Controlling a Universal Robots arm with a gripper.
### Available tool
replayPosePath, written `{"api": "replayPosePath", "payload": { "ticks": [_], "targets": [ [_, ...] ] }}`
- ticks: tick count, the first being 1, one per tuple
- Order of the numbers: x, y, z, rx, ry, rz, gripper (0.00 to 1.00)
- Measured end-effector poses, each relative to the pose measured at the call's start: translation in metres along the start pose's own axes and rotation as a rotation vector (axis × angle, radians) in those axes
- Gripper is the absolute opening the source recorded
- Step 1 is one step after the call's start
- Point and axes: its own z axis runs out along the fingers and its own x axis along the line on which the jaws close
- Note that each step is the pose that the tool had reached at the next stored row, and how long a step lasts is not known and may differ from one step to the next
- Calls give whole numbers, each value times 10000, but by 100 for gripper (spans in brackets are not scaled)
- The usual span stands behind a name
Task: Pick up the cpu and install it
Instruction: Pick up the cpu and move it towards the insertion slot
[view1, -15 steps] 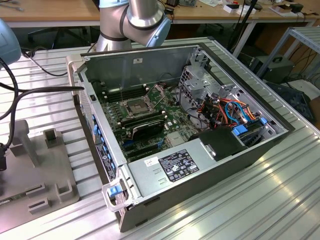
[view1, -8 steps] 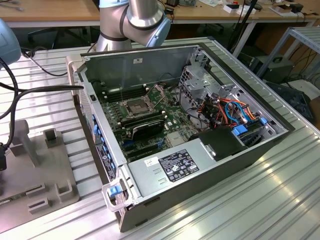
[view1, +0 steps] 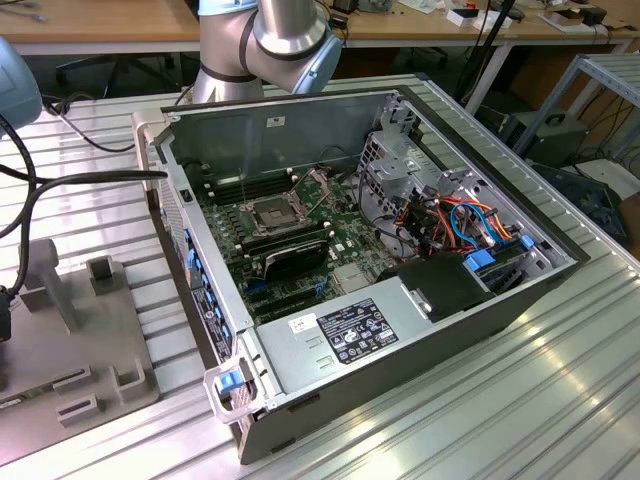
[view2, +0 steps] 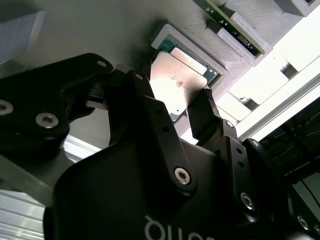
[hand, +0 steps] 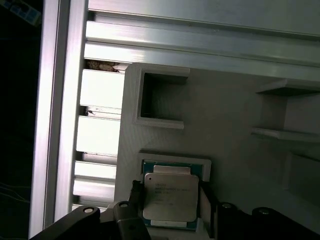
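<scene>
The pincer (view2: 172, 97) is clamped on the cpu (view2: 180, 80). Its black fingers (view2: 202, 114) sit tight against two opposite edges of the chip. The cpu lies flat, silver top up, in a shallow square recess of a grey holder (hand: 235, 115). In the first wrist view the cpu (hand: 169, 196) fills the gap between the fingers (hand: 136, 196), and its green board edge shows along the recess's far rim. An empty square pocket (hand: 160, 97) lies just beyond it in the same holder. The holder rests on the ribbed metal worktop (hand: 100, 90).

In the exterior view the holder (view1: 70, 345) sits at the exterior view's left, beside an open computer case (view1: 420, 330) on the worktop (view1: 500, 420). Inside the case the motherboard (view1: 320, 245) lies flat. Its socket (view1: 272, 212) is open and bare, with its latch frame (view1: 318, 180) tipped up behind it. The arm (view1: 270, 40) rises behind the case.
</scene>
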Motion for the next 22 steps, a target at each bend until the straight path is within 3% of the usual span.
{"api": "replayPosePath", "payload": {
  "ticks": [10, 22],
  "targets": [
    [-1, 0, -2, -2, -5, 11, 55],
    [0, -2, -66, -34, 0, 147, 55]
  ]
}}
